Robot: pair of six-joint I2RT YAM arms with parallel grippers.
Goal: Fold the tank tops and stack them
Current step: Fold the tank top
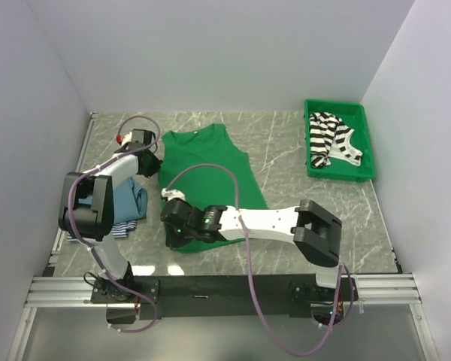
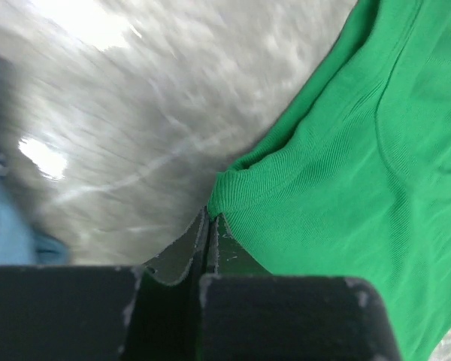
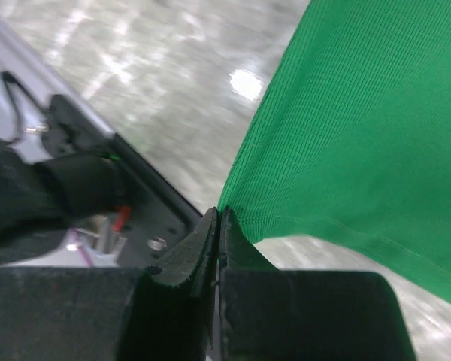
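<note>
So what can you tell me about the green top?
The green tank top is plain, bright green, soft ribbed cloth, sleeveless with a round neck. It lies spread on the grey marbled table, neck toward the far side. The left gripper is shut on an upper corner, and the right gripper is shut on a bottom hem corner.

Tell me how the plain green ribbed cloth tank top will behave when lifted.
Likely floppy: the green cloth tank top lies flat, and its edge puckers where the left gripper pinches it. Probably light: the knit looks thin. It may sag between that and the right gripper at its hem.
</note>
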